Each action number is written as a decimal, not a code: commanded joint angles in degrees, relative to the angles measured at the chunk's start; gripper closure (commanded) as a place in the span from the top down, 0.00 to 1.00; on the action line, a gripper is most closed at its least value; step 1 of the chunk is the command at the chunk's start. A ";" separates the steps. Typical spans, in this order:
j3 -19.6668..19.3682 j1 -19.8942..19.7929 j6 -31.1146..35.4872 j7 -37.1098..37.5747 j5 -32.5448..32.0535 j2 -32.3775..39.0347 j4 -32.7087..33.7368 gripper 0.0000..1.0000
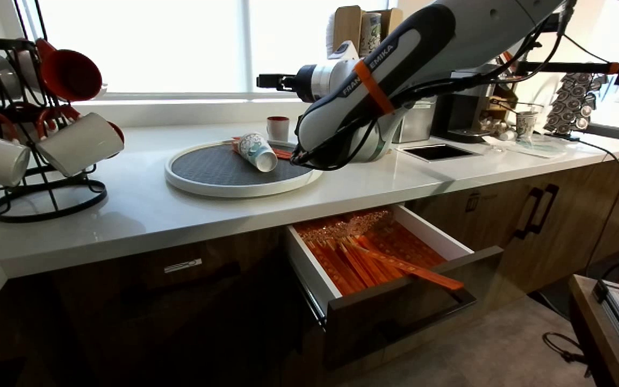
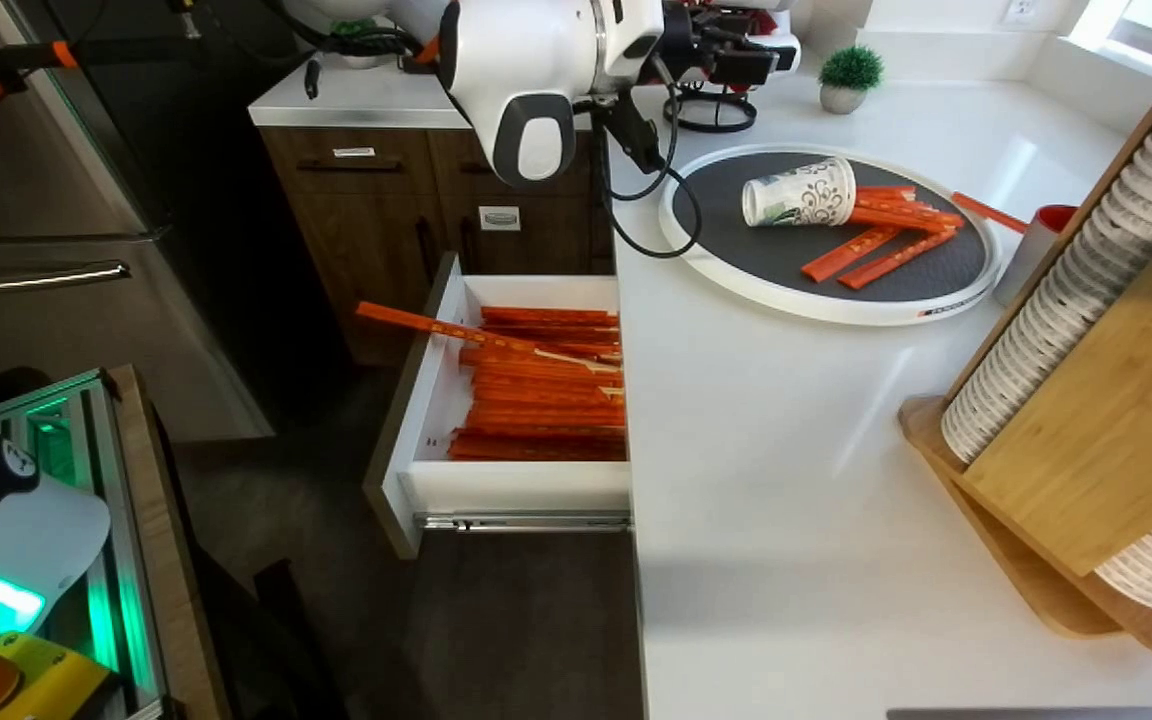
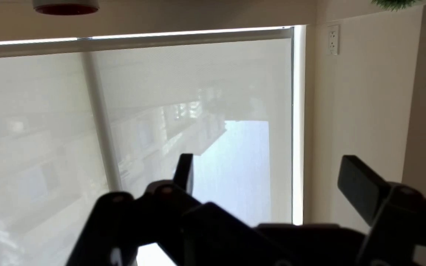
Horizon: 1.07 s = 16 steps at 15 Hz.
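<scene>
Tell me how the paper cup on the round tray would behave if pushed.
Lying on its side, the tapered paper cup would probably roll in a curve, though the orange packets beside it might stop it. Being paper, it's likely light and easily dented.

We are looking at a glossy white worktop (image 2: pixel 776 480). A round, white-rimmed tray (image 1: pixel 198 165) with a dark grey surface is lying on it, and a red-lined white mug (image 1: pixel 278 131) is standing just beside the tray. There we are also seeing a black wire mug rack (image 1: pixel 33 219), a green plant (image 2: pixel 850 68) in a pale grey pot (image 2: pixel 842 98) and a tan wooden cup holder (image 2: pixel 1116 420).
</scene>
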 commanded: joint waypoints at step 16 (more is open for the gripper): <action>-15.03 17.21 -26.46 -25.84 35.96 -9.45 -6.09 1.00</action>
